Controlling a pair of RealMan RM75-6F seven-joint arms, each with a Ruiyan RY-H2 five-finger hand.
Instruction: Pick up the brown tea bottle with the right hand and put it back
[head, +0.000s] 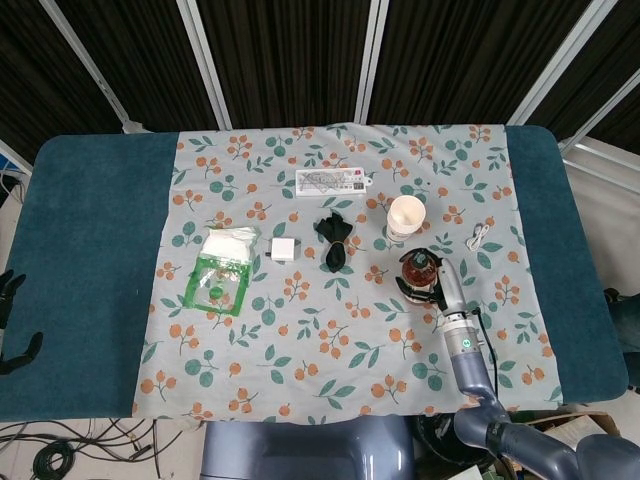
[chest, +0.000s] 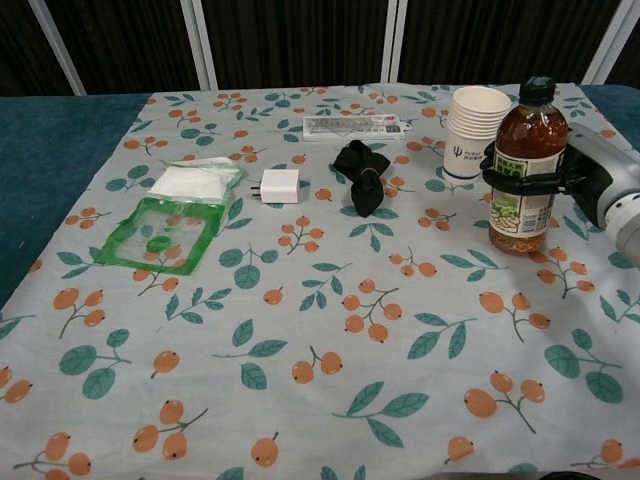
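Fingers (chest: 512, 184) of our right hand (chest: 590, 185) wrap around the brown tea bottle (chest: 522, 165). It stands upright on the table (chest: 60, 140), at four o'clock from the paper cups (chest: 474, 130). We think only letting go is left.

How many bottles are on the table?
1. The brown tea bottle stands upright at the right side of the flowered cloth, beside the stack of paper cups, with the right hand gripping it around its middle. Nothing hides another bottle.
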